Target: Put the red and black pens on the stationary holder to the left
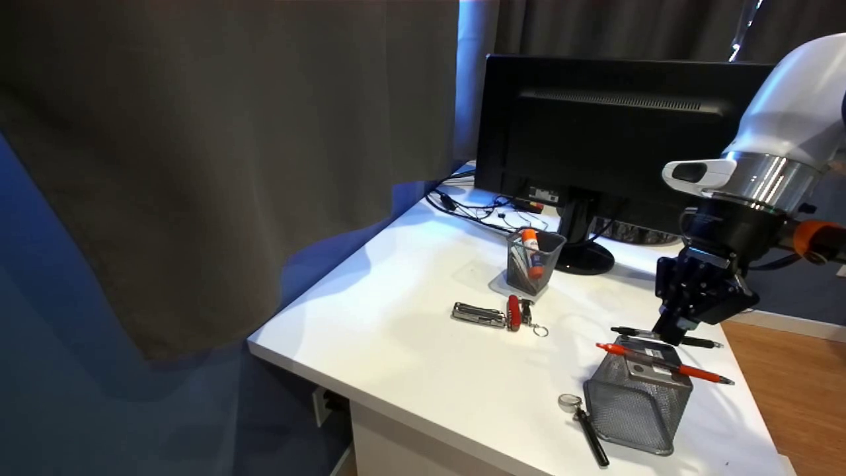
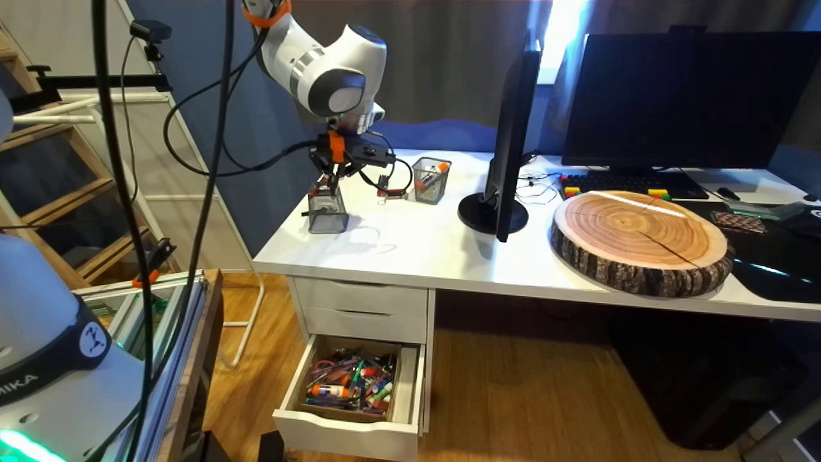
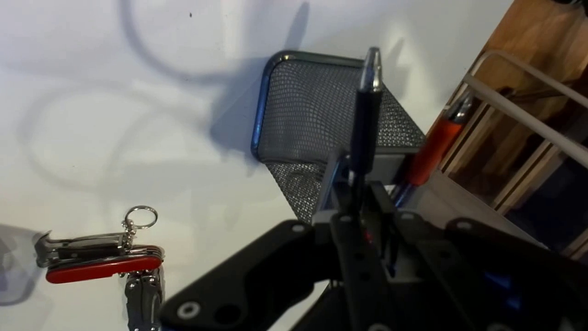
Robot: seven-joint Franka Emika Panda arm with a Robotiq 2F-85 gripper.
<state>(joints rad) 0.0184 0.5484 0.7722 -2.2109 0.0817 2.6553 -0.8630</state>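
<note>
The gray mesh holder (image 1: 631,413) stands upside down near the desk's corner, its narrow base up; it also shows in an exterior view (image 2: 328,219) and the wrist view (image 3: 312,110). The red pen (image 1: 704,375) lies across the raised base, both ends sticking out; the wrist view shows its end (image 3: 432,151). The black pen (image 1: 700,342) runs roughly parallel behind it at the base's far edge. My gripper (image 3: 363,195) looks shut on the black pen's (image 3: 366,126) middle. Whether the black pen touches the base, I cannot tell. The fingers hide part of it.
A magnifying glass (image 1: 585,426) lies beside the holder. A multi-tool (image 1: 479,315) and red pocket knife (image 1: 513,313) lie farther back. An upright mesh cup (image 1: 522,271) with an orange glue stick stands before a monitor (image 1: 615,125). A drawer (image 2: 353,436) is open below the desk.
</note>
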